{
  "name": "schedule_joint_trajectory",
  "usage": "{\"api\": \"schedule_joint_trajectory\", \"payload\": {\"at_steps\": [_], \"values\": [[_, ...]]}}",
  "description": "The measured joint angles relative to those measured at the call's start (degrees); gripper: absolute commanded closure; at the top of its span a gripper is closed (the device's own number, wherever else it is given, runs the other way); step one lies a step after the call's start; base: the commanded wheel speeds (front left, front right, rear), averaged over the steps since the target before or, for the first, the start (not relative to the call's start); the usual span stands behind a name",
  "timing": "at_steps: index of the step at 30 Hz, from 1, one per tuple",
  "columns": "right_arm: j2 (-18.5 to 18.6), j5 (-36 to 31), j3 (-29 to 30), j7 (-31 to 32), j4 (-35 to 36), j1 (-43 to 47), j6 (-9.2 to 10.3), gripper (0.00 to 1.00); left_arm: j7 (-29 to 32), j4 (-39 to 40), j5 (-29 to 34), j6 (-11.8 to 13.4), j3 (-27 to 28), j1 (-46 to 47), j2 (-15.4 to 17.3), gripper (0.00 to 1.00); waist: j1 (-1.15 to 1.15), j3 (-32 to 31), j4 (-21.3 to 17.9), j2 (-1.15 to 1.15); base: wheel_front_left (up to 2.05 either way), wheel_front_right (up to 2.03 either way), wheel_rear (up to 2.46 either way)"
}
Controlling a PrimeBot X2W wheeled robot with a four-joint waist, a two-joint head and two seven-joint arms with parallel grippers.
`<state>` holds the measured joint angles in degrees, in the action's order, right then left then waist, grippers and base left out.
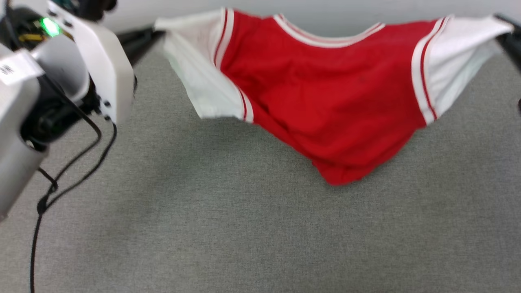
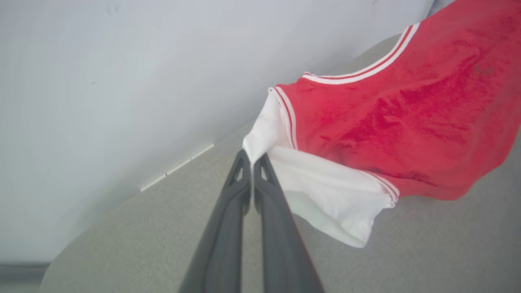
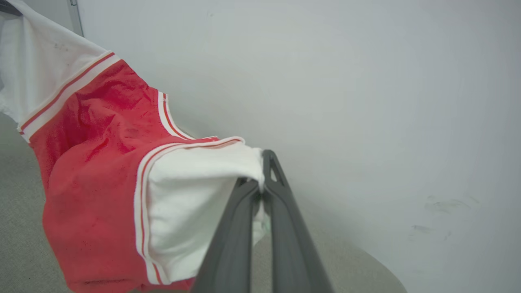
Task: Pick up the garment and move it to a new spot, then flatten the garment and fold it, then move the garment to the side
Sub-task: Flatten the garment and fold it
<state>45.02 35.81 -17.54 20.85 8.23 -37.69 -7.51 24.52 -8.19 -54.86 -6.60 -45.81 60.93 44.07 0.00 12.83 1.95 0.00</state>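
Note:
The garment (image 1: 325, 89), a red shirt with white sleeves and striped trim, hangs stretched between my two grippers above the grey table. Its lower part sags toward the table at the middle right. My left gripper (image 1: 156, 29) is at the top left, shut on the tip of one white sleeve (image 2: 309, 183). In the left wrist view its fingertips (image 2: 252, 156) pinch that sleeve's corner. My right gripper (image 1: 500, 18) at the top right is shut on the other white sleeve (image 3: 191, 191). In the right wrist view it (image 3: 260, 181) grips the sleeve's edge. No chest print shows on the side facing me.
A grey fabric-covered table (image 1: 203, 228) spreads below the shirt, with a rounded edge (image 2: 61, 252). A pale wall (image 3: 346, 81) stands close behind it. My left forearm (image 1: 61, 81), with a green light and black cables (image 1: 81, 158), fills the left side of the head view.

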Motion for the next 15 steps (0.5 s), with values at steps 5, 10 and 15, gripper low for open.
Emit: {"api": "schedule_joint_trajectory", "payload": {"at_steps": [5, 10, 15], "values": [[-0.1, -0.5, 0.7, -0.1, -1.0, -8.4, 0.00, 1.00, -3.0, 0.3, 2.5, 1.0, 2.9, 5.5, -0.1, 1.00, 0.00, 1.7, -0.3, 0.00, 0.00, 0.00, 0.00], [-0.4, -2.4, -2.6, 1.5, -4.7, -20.1, 0.00, 1.00, -5.3, -2.3, 5.6, 1.5, 4.8, 13.3, -2.1, 1.00, 0.00, 4.8, -0.3, 0.00, 0.00, 0.00, 0.00], [-2.4, -5.1, -7.4, 2.1, -11.5, -33.7, 0.00, 1.00, -8.3, -6.9, 10.9, 1.5, 5.6, 22.6, -3.7, 1.00, 0.00, 8.7, -0.4, 0.00, 0.00, 0.00, 0.00]]}}
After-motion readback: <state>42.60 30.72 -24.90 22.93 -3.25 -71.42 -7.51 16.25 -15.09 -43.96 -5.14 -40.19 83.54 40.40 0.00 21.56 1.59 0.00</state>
